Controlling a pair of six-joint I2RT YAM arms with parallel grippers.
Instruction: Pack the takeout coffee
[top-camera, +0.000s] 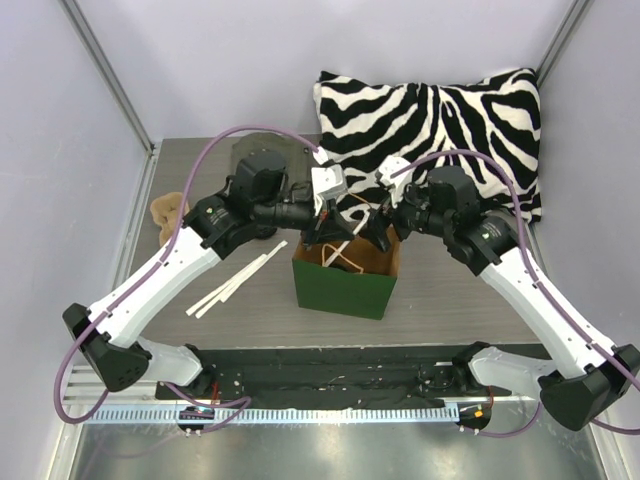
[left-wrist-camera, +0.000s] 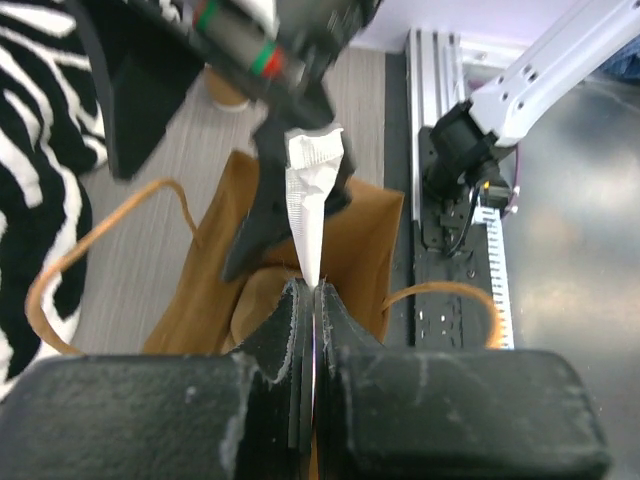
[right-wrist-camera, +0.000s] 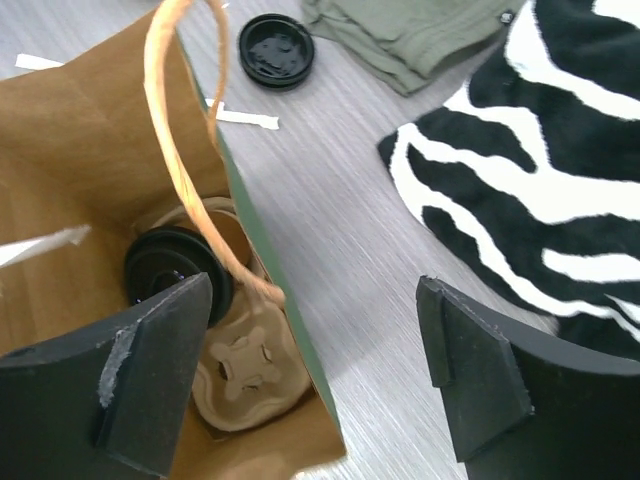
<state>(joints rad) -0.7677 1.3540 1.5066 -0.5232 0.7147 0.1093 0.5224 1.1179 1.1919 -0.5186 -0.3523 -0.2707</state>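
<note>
Figure: both arms over the green bag (top-camera: 345, 285), seen from above and from each wrist
Takeout coffee (right-wrist-camera: 165, 270): already inside the bag, only its black lid showing, seated in the pulp tray (right-wrist-camera: 245, 375) at about 10 o'clock of the tray's middle
Right gripper (right-wrist-camera: 305, 320): fingers spread wide and holding nothing, straddling the bag's rim, with the coffee at its 9 o'clock
Left gripper (left-wrist-camera: 315, 300): fingers pressed together, pinching a white paper packet (left-wrist-camera: 310, 190) partway along, its lower end hanging into the bag's mouth
Bag handle (right-wrist-camera: 175, 120): a paper loop arching up at 11 o'clock in the right wrist view, close to the right gripper's left finger
Surroundings: zebra pillow (top-camera: 440, 120) at 1 o'clock of the bag, white strips (top-camera: 235, 280) on the table at 9 o'clock, and a loose black lid (right-wrist-camera: 276, 50) beside an olive cloth (right-wrist-camera: 400, 40) at 10 to 11 o'clock
Step in hand (judged): the cup looks packed, so what remains is to add the packet and take both arms clear
Doing it well, left arm: bring the packet down inside the brown walls before parting the fingers, aiming beside the lid rather than onto it
Doing it well, right arm: rise straight up so neither finger hooks the handle loop
Risk: a snagged handle or a push on the rim could tilt the light bag and unseat the cup
</note>
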